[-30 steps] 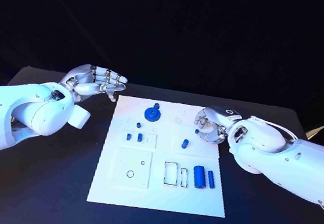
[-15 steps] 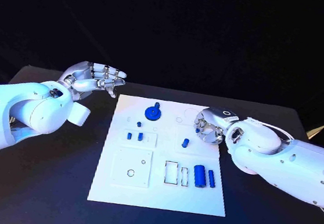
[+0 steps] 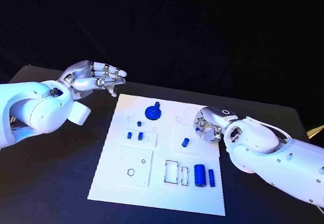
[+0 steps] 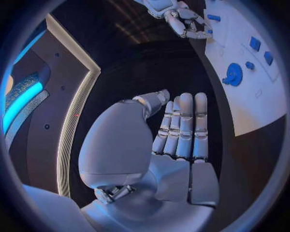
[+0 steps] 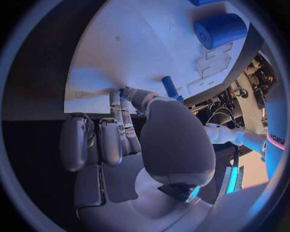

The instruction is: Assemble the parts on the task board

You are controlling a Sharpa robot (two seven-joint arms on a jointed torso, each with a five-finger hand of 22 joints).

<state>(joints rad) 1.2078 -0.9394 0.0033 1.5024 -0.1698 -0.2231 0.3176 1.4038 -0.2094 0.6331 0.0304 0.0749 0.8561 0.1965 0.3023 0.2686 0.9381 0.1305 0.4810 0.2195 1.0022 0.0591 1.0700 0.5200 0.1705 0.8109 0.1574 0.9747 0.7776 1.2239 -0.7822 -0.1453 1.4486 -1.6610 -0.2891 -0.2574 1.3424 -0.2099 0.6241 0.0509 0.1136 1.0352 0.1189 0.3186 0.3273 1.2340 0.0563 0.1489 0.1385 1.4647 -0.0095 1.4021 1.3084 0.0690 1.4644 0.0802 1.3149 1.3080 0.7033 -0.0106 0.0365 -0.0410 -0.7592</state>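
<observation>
Both hands hover at the far end of the white board, the right one holding a small blue part.

The left hand point(image 3: 93, 79) floats off the board point(image 3: 197, 203) at its 11 o'clock corner, fingers loosely apart and empty. The right hand point(image 3: 211, 125) sits over the board's 2 o'clock edge with fingers curled in around the small blue part. A blue gear point(image 3: 153, 112) lies at 12 o'clock, a small blue peg point(image 3: 185, 143) beside the right hand, and a blue cylinder point(image 3: 199, 176) with a thinner blue bar point(image 3: 211, 179) at 4 o'clock.
</observation>
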